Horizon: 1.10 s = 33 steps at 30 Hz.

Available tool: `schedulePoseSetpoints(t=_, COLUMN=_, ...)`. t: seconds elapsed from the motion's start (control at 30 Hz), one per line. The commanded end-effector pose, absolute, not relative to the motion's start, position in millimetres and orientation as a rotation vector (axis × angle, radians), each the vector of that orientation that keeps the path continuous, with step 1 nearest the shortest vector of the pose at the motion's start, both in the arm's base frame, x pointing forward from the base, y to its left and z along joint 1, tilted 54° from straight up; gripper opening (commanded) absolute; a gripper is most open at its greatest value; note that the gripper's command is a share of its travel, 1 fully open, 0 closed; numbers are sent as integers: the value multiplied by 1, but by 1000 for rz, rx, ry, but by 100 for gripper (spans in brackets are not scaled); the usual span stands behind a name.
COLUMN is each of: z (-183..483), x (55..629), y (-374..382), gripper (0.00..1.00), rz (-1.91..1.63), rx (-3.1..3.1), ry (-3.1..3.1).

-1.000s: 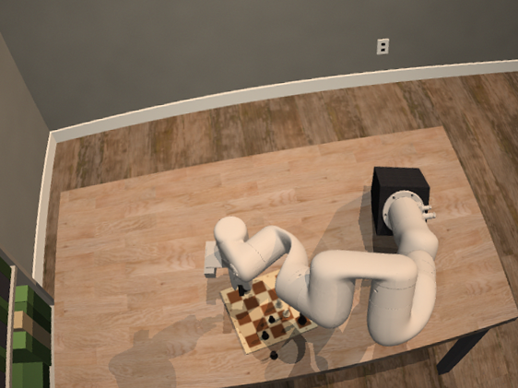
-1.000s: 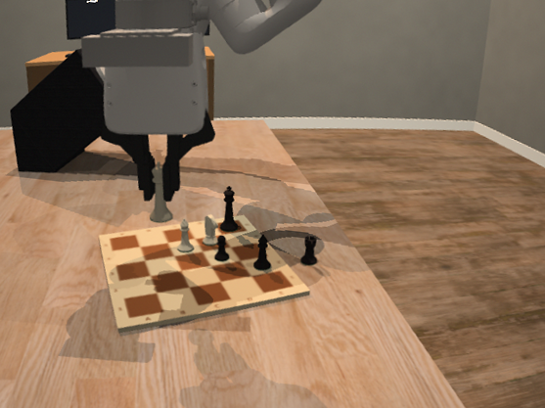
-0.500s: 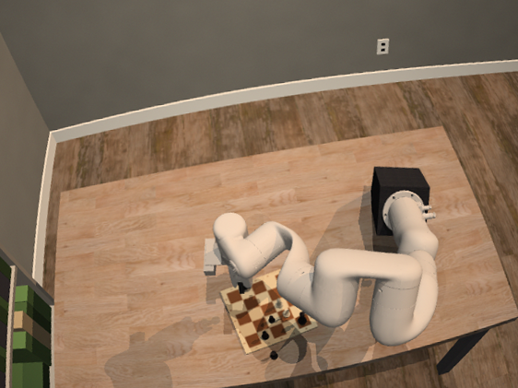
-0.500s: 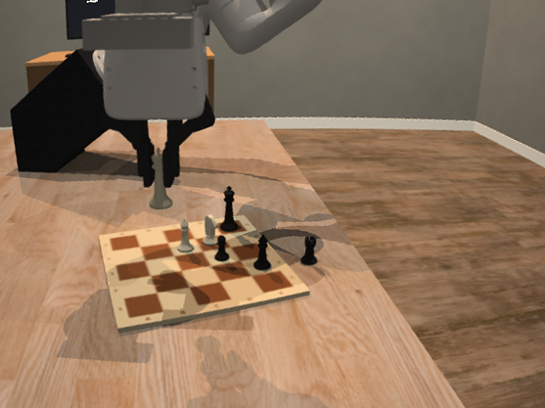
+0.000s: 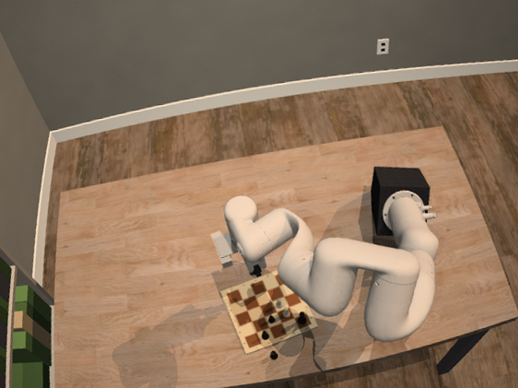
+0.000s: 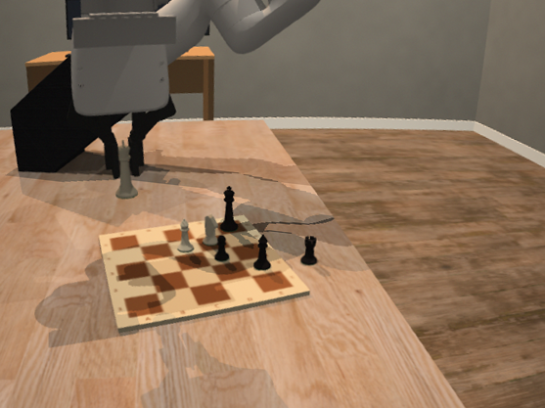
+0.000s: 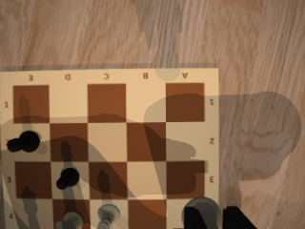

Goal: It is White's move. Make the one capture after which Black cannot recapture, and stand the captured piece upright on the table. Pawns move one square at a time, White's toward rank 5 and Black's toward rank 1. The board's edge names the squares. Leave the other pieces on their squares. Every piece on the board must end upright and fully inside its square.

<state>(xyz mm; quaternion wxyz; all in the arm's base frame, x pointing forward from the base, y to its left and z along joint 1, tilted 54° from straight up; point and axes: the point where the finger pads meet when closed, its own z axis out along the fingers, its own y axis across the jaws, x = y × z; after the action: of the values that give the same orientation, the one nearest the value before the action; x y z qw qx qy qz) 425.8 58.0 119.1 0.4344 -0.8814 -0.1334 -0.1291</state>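
The small chessboard (image 5: 267, 309) lies near the table's front edge. My gripper (image 6: 126, 154) is shut on a tall white piece (image 6: 127, 177) with a crowned top and holds it upright in the air, near the board's A file. In the wrist view the held piece (image 7: 202, 210) shows by square A4. A black rook (image 6: 309, 251) stands upright on the table beside the board. On the board stand a tall black piece (image 6: 229, 210), a black bishop (image 6: 262, 252), a black pawn (image 6: 221, 247), a white knight (image 6: 210, 230) and a white bishop (image 6: 185, 236).
The arm's black base box (image 5: 399, 198) stands at the table's right back. The arm's links (image 5: 353, 272) hang over the board's right side. A green shelf (image 5: 16, 342) stands left of the table.
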Motion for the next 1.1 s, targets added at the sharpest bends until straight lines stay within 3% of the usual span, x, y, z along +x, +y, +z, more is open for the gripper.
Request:
schedulePoseSetpoints(t=0.0, z=119, x=426, y=55, gripper=0, rz=-339, rx=-2192, ry=-343)
schedulePoseSetpoints(t=1.07, z=72, x=436, y=119, gripper=0, rz=-339, rx=-2191, ry=-343)
